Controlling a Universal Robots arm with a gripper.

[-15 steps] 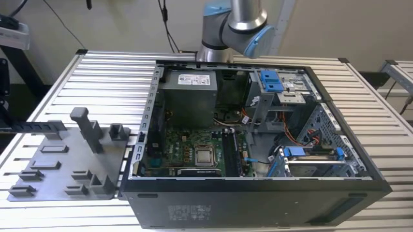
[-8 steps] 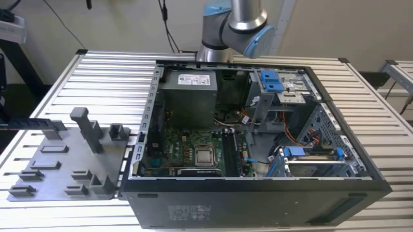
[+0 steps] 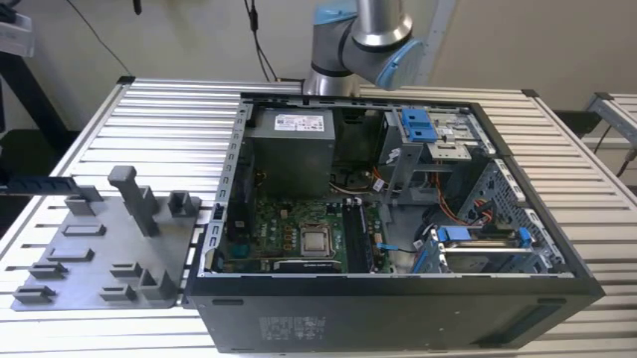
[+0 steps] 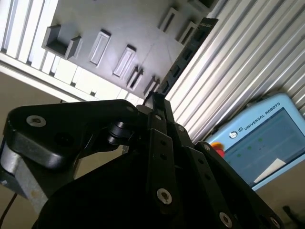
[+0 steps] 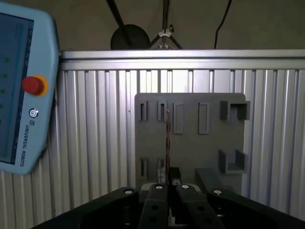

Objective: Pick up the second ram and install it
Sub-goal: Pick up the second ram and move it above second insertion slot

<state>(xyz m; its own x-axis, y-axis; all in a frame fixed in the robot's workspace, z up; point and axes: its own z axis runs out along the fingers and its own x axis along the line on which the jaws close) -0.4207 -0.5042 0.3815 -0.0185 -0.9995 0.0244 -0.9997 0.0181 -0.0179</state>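
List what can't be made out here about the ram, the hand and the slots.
The second ram: edge-on in the first wrist view, so its faces and chips are hidden.
The hand: it covers where it grips the stick, same view.
The memory slots: too small in the exterior view to tell which are filled.
The grey tray: cut off by the second wrist view's edge.
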